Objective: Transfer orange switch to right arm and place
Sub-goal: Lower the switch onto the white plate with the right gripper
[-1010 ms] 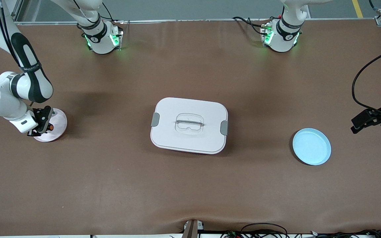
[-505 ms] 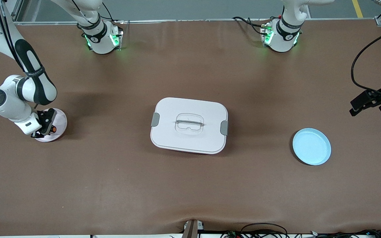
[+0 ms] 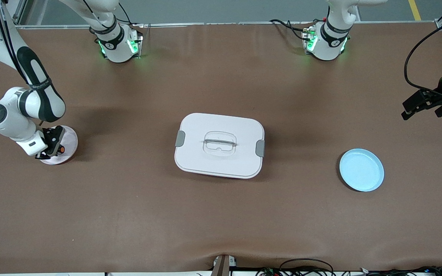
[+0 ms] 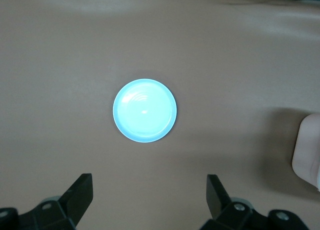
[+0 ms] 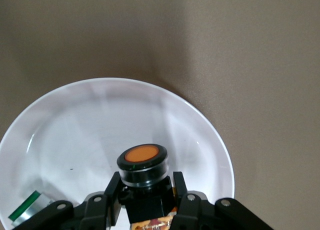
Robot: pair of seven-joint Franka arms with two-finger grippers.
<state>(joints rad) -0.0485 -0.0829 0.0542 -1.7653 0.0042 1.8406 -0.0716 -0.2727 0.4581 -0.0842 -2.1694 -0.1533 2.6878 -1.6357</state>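
Front view, near to far: light blue plate (image 3: 362, 170) toward left arm's end of surface (image 3: 221, 214), nothing on it; white lidded box (image 3: 219, 145) w/ grey side clips mid-surface, a bit farther from cam. Pinkish-white plate (image 3: 64, 145) at right arm's end, about level w/ box. Right end effector (image 3: 49, 150) low over that plate, clamped on orange switch (image 3: 62, 148); round orange cap seen just beside fingers. Right wrist view: fingers (image 5: 186, 206) pinching black body of switch (image 5: 144, 166) on both sides, cap up, over plate's inner face (image 5: 90, 115); small clear part w/ green bit (image 5: 27, 206) lying in same plate near rim. Can't tell if switch base touches plate. Left end effector (image 3: 423, 104) up in air over bare surface at left arm's end, wide apart, holding nothing; left wrist view looks down on blue plate (image 4: 144, 110) w/ fingers (image 4: 80, 194) spread.
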